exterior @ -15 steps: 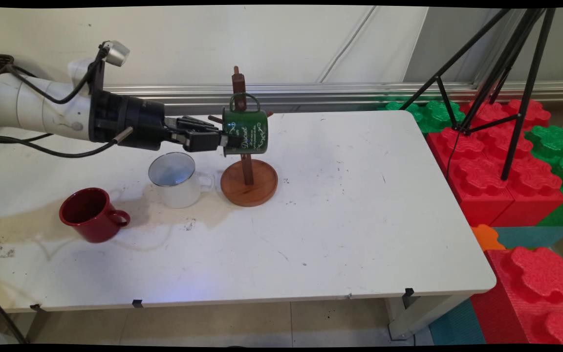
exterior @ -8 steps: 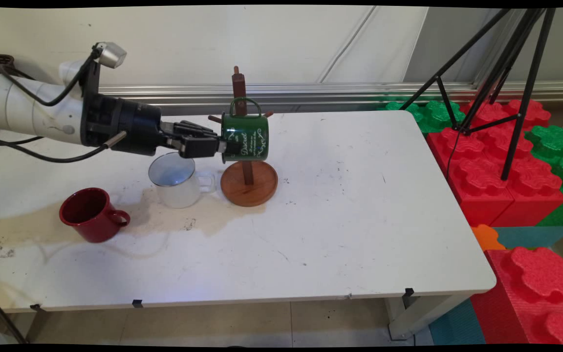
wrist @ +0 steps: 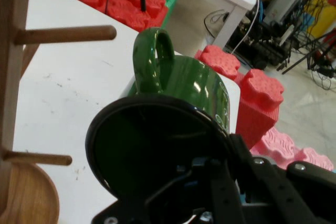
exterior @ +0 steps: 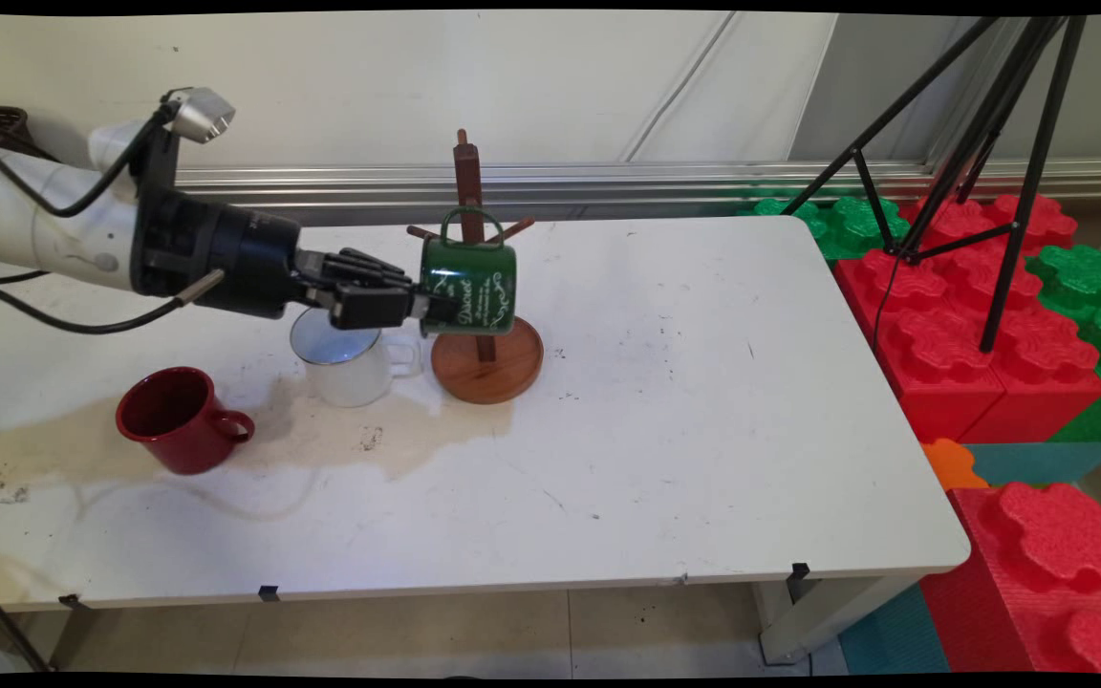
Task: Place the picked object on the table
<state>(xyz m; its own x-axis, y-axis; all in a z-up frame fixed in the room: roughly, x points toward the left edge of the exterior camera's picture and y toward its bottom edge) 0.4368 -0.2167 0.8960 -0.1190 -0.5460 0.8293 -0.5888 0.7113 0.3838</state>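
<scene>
Gripping the green mug (exterior: 469, 285) by its rim, the black gripper (exterior: 431, 308) is pinching the mug's wall at its open mouth and holding it sideways in the air, handle up. Over the last second the mug has been coming toward the near side; its handle loop, which was sitting up by the wooden post, is now hanging clear of the pegs, as the hand view shows, with a peg (wrist: 65, 34) passing off at ten o'clock from the handle. I judge the mug is off the rack and free.

Going by size: the white table (exterior: 684, 430) is carrying everything; the wooden mug tree (exterior: 485, 346) is standing just behind the held mug, its round base below it. At eight o'clock from the gripper a white mug (exterior: 352, 363) is standing upright, close under the wrist. Farther out at eight o'clock a red mug (exterior: 178, 420) is sitting well apart.
</scene>
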